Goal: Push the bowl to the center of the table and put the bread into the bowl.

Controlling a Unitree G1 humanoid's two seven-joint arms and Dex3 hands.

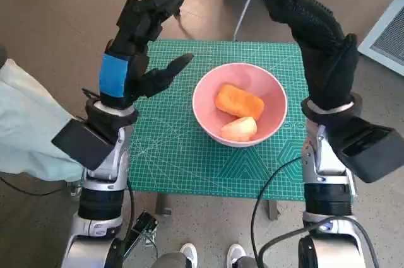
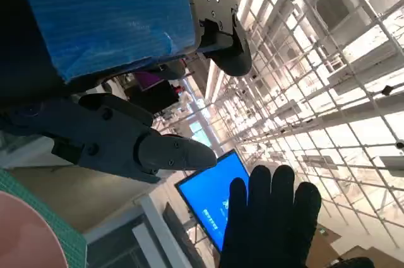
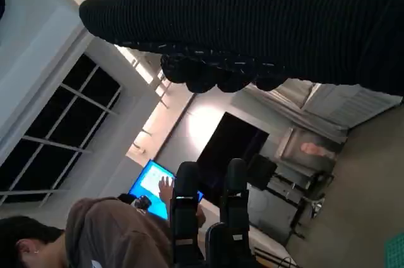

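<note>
Head view: pink bowl [image 1: 240, 104] near centre of the green mat [image 1: 189, 161], holding the orange bread [image 1: 238, 101] (long axis running from the bowl's far-left down to its near-right) w/ a paler piece [image 1: 240, 129] touching it on the near side. Left hand [image 1: 136, 53] left of bowl, right hand [image 1: 319, 41] right of it; both raised, fingers spread, holding nothing. Only the wrist views show a blue screen [image 2: 211, 195].

A lab or workshop hall: a small table [image 1: 189, 167] under a green cutting mat [image 1: 183, 148], a glowing blue screen [image 2: 211, 195] beyond it, a person [image 3: 95, 236] seated near that screen (high truss ceiling overhead).
</note>
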